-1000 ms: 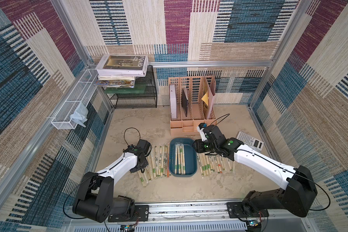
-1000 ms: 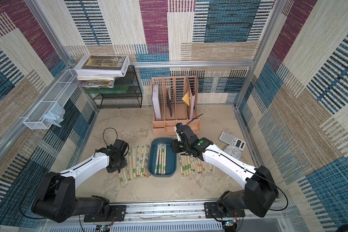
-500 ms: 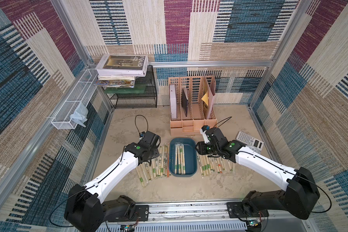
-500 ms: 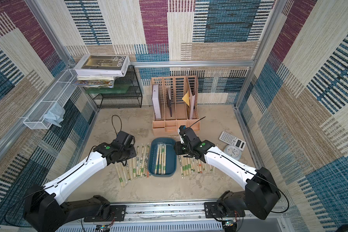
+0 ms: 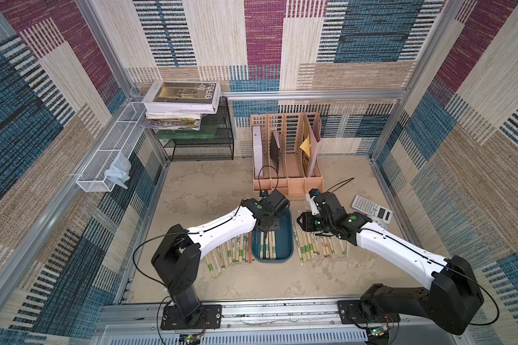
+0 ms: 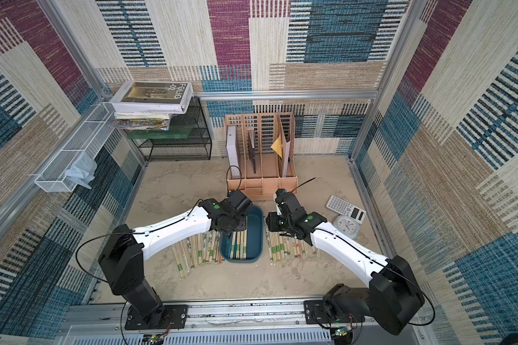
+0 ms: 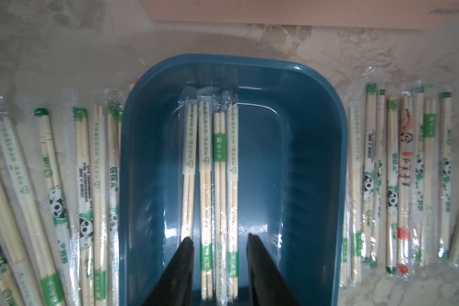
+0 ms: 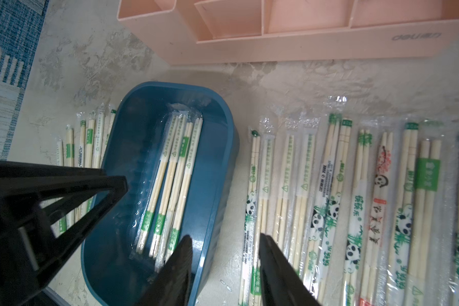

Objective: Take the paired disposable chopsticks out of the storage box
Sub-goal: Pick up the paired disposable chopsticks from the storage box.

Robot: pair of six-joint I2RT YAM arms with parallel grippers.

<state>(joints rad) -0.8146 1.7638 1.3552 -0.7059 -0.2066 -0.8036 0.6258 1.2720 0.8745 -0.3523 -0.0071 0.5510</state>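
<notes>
Left gripper (image 7: 220, 238), jaws spread, straddles the paired disposable chopsticks (image 7: 219, 148) in the storage box (image 7: 316, 159). Right gripper (image 8: 225, 238) hovers spread and empty by its right rim.

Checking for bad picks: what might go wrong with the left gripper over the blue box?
The left gripper, jaws open, straddles several of the four wrapped chopstick pairs lying together in the box, so it may grab extras. The right gripper hovers at the box rim; the two might collide.
</notes>
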